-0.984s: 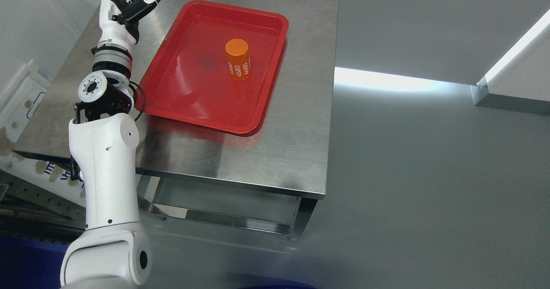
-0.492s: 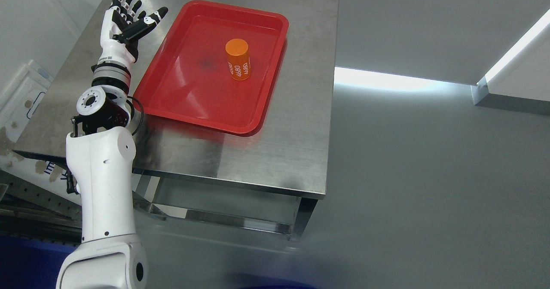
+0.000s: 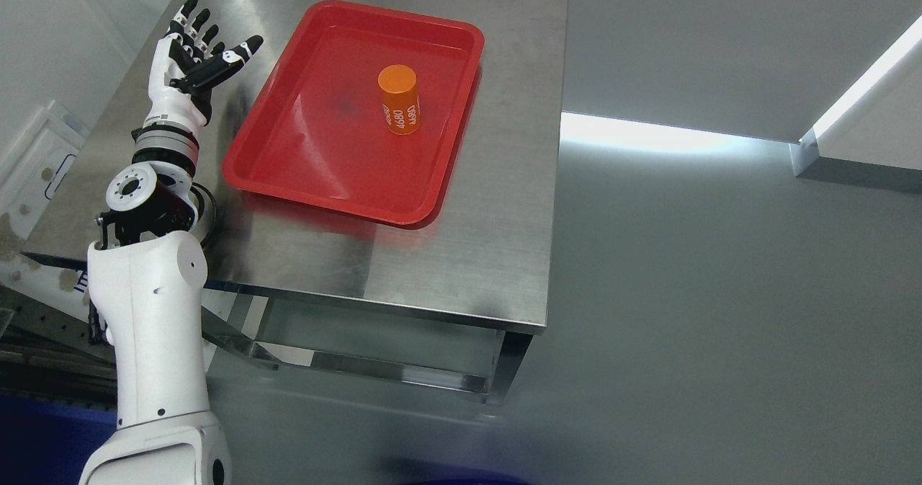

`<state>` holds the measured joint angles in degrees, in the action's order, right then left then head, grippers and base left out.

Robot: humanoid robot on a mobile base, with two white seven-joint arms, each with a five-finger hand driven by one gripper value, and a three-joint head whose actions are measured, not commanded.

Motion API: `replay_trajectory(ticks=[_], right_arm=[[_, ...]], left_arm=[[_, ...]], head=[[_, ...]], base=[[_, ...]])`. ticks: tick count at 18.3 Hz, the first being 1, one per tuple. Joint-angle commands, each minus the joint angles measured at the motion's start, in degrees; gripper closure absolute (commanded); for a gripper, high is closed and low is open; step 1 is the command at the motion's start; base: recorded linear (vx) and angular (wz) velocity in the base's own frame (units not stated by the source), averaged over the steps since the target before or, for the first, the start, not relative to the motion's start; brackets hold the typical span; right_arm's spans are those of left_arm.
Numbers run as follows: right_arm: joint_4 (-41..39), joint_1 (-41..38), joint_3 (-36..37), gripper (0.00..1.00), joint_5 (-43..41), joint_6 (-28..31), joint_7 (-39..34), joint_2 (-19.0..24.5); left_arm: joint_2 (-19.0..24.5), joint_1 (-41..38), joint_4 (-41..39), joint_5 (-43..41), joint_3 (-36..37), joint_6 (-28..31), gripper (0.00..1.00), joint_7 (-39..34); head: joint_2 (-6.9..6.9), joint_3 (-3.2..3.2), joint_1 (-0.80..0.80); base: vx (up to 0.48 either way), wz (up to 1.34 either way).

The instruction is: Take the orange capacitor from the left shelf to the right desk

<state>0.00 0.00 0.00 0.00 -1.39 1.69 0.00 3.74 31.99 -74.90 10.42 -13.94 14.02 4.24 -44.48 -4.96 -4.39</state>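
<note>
an orange capacitor [image 3: 399, 99] stands upright in a red tray [image 3: 310, 153], toward the tray's far right part, its white printed numbers facing the camera. the tray lies on a steel table [image 3: 446, 254], set at a slight angle to the table's edges and filling much of the far half of the top; the near strip of steel shows a red reflection of the tray's rim. the robot's left hand [image 3: 189, 67] is raised over the table's left side, just beside the tray's left rim and well apart from the capacitor, its black-and-white fingers [image 3: 189, 18] spread wide and the thumb pointing toward the tray; it has hold of nothing. the white left arm [image 3: 148, 312] rises from the lower left corner, crossing the table's near left corner. beyond the table's right edge lies a grey floor [image 3: 720, 290] with a bright band of light across it.
</note>
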Motion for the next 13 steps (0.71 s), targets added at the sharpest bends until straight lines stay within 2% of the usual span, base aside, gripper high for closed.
replay_trajectory(ticks=[1,13], right_arm=[[-1.00,-1.14,0.70,0.00,0.26,-0.01,-0.02,-1.00],[-1.00,-1.14,0.70,0.00,0.26,-0.01,-0.02,-1.00]], left_arm=[[1.27,-0.88,-2.10,0.04,-0.74,0.04,0.00,0.15],[1.27,-0.44,-2.10,0.04,-0.65,0.12,0.00,0.33]], head=[[0.00,0.00,0.00],[0.00,0.00,0.00]], base=[[0.000,0.00],[0.000,0.00]])
